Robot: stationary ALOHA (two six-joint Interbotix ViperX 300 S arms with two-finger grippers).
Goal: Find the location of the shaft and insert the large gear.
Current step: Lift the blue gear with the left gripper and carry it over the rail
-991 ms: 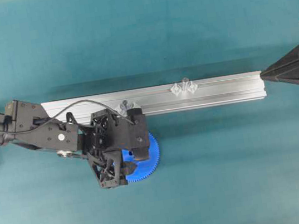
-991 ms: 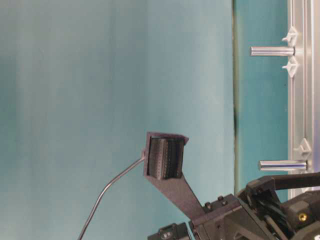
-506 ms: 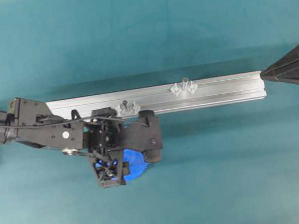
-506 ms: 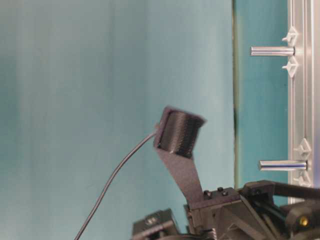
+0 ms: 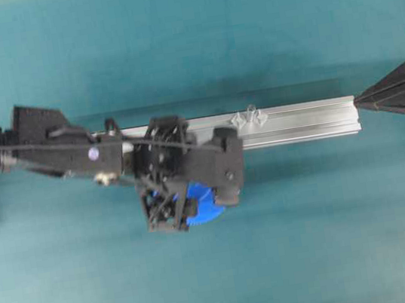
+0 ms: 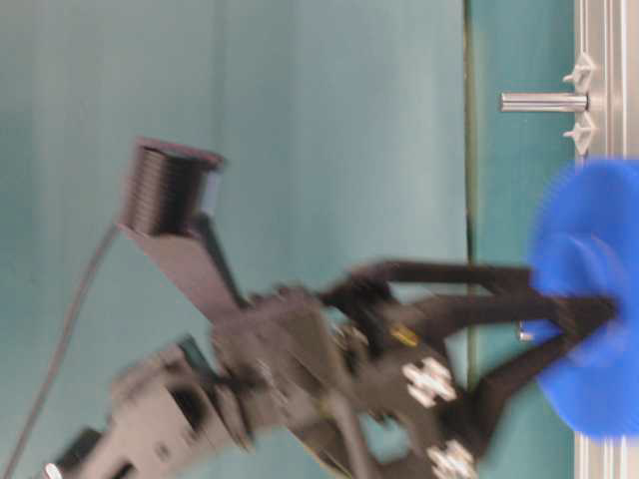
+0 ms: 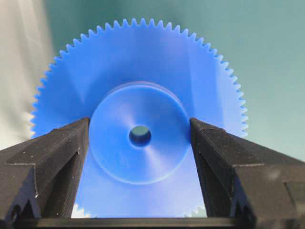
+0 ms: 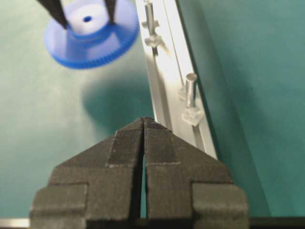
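Our left claw point(image 7: 139, 143) grips the gear point(image 7: 139, 119) by its hub, lifted at centre frame just below the rail point(image 5: 297, 122); the right claw point(image 8: 144, 129) sits closed. We should level the gear, centre its hole over the shaft point(image 8: 150, 16), then lower straight.

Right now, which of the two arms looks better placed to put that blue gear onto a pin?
The left. Its gripper already holds the large gear by the hub, lifted beside the rail. The right gripper is shut, holds nothing and sits off the rail's far end.
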